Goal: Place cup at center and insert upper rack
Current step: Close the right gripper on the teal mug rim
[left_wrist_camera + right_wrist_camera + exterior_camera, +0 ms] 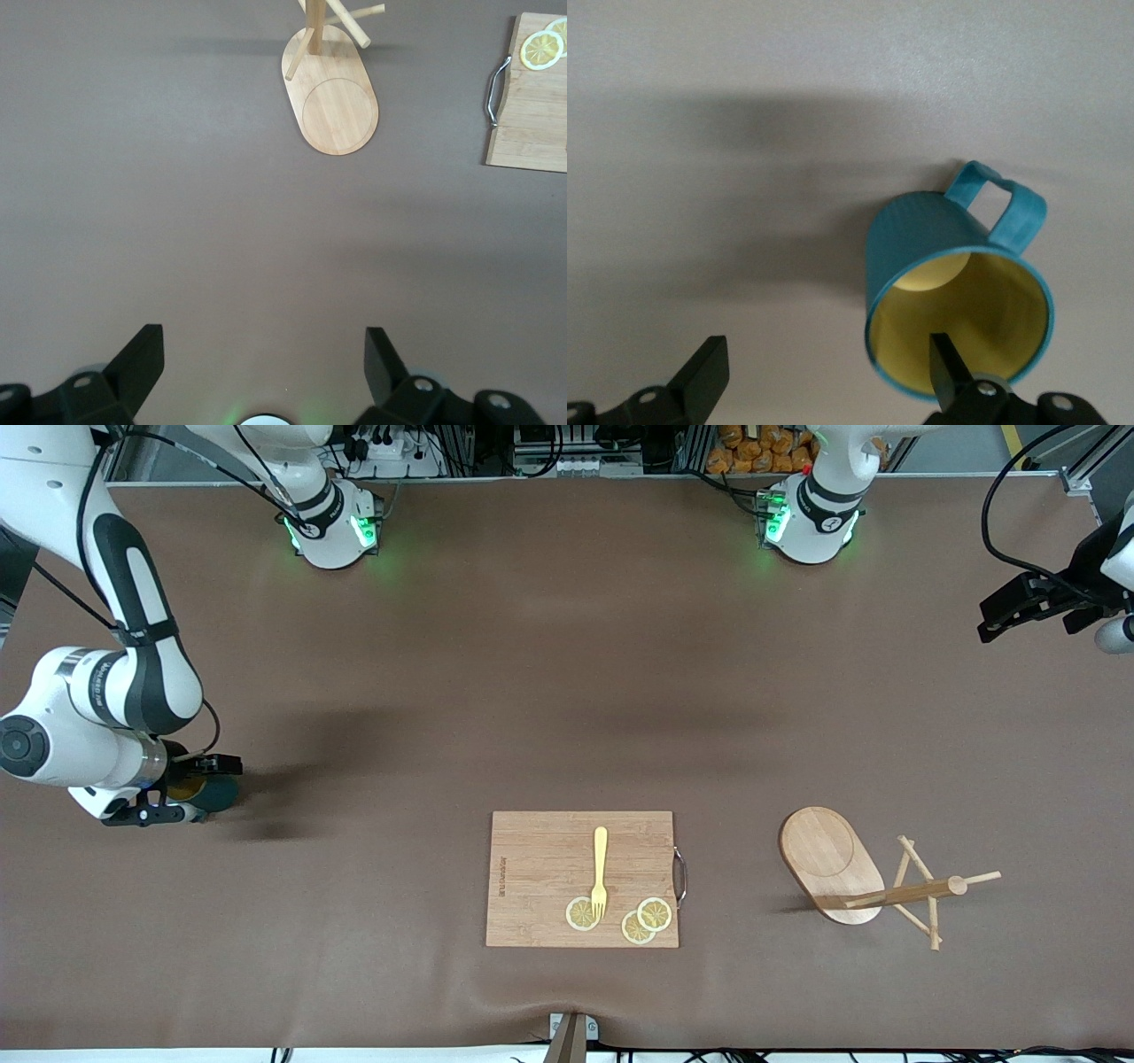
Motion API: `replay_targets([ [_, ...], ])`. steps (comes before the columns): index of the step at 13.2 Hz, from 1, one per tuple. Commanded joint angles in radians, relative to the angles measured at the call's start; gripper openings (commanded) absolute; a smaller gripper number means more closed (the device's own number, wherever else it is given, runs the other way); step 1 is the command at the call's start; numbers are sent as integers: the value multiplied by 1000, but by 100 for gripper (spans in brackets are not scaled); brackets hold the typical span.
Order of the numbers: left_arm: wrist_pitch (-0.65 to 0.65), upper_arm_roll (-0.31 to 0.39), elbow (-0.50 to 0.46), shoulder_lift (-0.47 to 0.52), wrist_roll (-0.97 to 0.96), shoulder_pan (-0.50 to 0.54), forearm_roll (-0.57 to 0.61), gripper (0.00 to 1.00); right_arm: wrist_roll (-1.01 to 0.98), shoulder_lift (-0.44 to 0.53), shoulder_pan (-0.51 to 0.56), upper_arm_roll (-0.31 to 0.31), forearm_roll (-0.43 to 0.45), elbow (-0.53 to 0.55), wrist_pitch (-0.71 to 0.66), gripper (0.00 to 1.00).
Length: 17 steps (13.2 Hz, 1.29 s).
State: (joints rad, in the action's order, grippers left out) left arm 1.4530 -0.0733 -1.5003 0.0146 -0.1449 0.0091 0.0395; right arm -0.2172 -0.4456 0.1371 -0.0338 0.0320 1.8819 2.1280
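Observation:
The dark teal cup [218, 795] stands on the table at the right arm's end, its yellow inside [961, 332] and loop handle [1005, 208] showing in the right wrist view. My right gripper [197, 790] is open and low over the cup [921, 239]; one finger [950, 367] is above the opening, the other [707, 367] is outside, clear of the wall. The wooden mug stand [828, 861] stands upright on its oval base toward the left arm's end. My left gripper [999, 615] is open and empty, up in the air at the table's edge, with the stand's base [337, 102] in its view.
A rectangular wooden cutting board [580, 879] with a metal handle lies near the front edge, holding a yellow fork [600, 868] and three lemon slices [645, 921]. Its edge shows in the left wrist view [532, 115]. Brown cloth covers the table.

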Motion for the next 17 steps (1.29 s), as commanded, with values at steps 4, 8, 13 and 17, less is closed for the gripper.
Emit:
replay_targets([
  [4,3,-3,6,-8,1,-3,-20,100,-44,-51,36,12,16,-7,72,100],
  [8,1,-5,3,-7,1,-5,-20,100,-53,-65,47,12,12,-10,70,0],
  [13,0,-5,3,-2,1,-3,-20,100,-80,-65,42,12,12,-12,66,0],
  [17,-5,-5,3,7,2,5,-20,100,-79,-51,29,14,12,-32,34,0],
])
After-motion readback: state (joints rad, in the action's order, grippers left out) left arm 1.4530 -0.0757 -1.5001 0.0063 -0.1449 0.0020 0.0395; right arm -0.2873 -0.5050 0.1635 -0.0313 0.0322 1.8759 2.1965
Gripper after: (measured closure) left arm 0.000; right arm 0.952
